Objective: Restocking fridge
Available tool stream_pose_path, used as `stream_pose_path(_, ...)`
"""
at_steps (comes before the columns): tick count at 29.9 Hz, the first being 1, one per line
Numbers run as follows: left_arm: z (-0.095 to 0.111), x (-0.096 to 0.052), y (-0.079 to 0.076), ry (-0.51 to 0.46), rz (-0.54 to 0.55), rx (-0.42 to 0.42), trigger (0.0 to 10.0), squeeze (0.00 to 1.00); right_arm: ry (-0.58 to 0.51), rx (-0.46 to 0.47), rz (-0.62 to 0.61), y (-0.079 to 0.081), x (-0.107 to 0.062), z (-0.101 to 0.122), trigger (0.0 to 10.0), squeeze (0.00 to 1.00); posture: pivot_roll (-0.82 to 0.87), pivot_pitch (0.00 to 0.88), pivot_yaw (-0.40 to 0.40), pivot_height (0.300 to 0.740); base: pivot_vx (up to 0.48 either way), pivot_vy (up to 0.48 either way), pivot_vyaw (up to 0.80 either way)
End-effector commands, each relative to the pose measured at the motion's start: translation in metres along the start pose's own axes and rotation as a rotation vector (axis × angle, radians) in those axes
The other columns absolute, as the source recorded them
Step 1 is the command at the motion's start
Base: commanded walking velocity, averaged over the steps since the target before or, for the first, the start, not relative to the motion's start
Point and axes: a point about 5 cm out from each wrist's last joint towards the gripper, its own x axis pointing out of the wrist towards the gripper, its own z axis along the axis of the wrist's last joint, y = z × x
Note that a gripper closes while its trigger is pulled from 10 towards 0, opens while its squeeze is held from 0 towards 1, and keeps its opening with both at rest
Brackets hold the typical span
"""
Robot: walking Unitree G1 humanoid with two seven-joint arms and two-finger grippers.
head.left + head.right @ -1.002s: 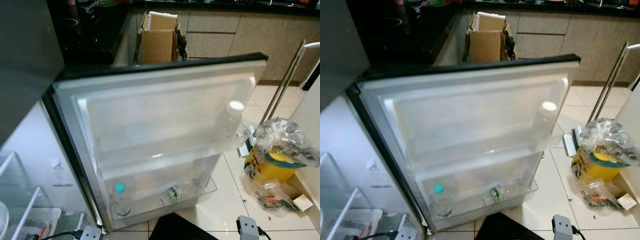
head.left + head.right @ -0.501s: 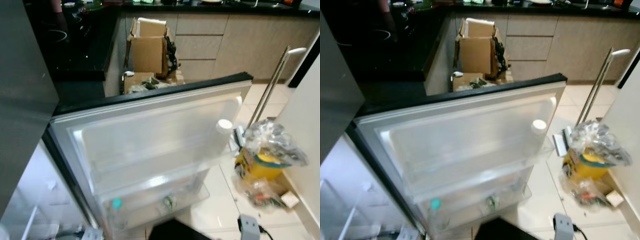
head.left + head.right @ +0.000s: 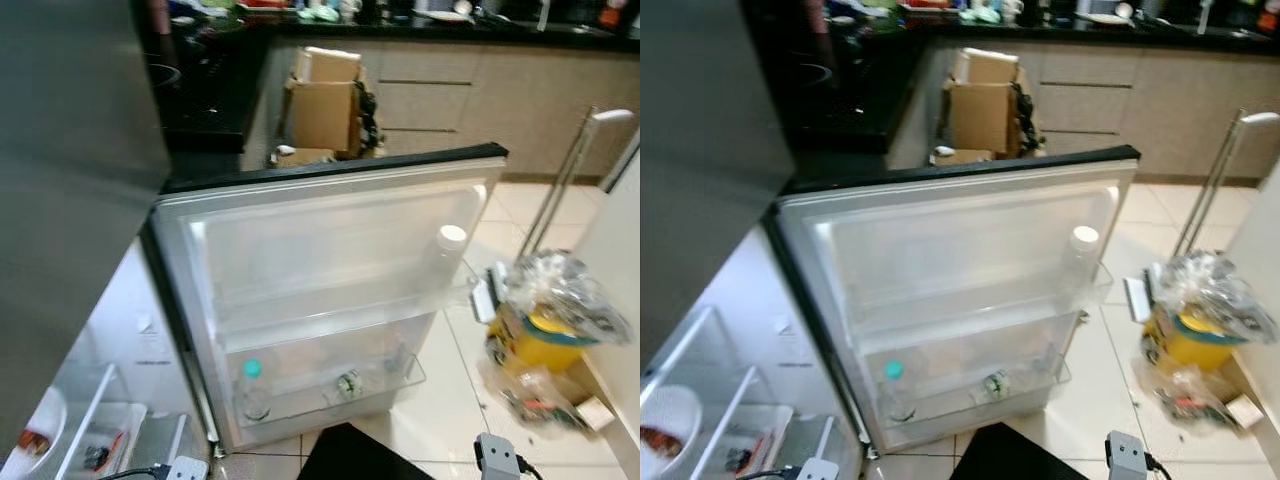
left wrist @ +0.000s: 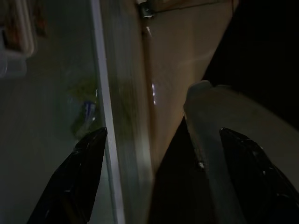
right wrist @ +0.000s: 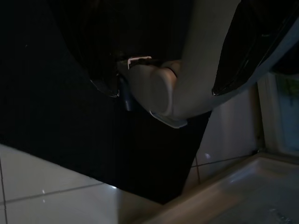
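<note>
No text is reading clearly anywhere. A small sticker (image 3: 146, 325) is showing on the fridge's (image 3: 110, 330) inner wall, print too blurred to read. The bottle (image 3: 348, 384) lying in the door's (image 3: 330, 260) lower shelf is carrying a label, also unreadable. Nothing legible is showing on the cardboard boxes (image 3: 322, 105).

Fridge door (image 3: 330, 270) swung open, centre frame. Upper door shelf: one white-capped bottle (image 3: 449, 250) at its right end. Lower door shelf (image 3: 330, 385): green-capped bottle (image 3: 252, 388) upright at left, small bottle (image 3: 348, 384) lying mid-shelf. Tiled floor (image 3: 455, 385), right: yellow bucket (image 3: 535, 340) under a plastic bag (image 3: 565, 295), small packets beside it.
</note>
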Motion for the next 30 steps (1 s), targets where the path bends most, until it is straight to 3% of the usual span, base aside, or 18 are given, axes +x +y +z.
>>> stream_pose_path(1,-0.0061,-0.0006,-0.0048,0.030,-0.011,-0.006,10.0,0.00,-0.004,0.002,-0.013,-0.0050,-0.0016,0.0010,10.0,0.00,-0.05,0.011,-0.044,0.657,0.000,-0.240,0.00)
stream_pose_path(16,-0.0044,-0.0001,-0.0042,0.026,0.000,-0.042,10.0,0.00,0.007,0.007,-0.014,-0.0050,-0.0017,-0.0009,10.0,0.00,-0.05,0.012,-0.043,0.657,0.000,-0.032,0.00)
stream_pose_path(30,-0.0074,-0.0005,-0.0064,0.038,0.002,-0.047,10.0,0.00,-0.012,-0.023,0.052,-0.0011,-0.0015,0.0021,10.0,0.00,-0.05,0.012,-0.044,0.711,0.000,0.000,0.00)
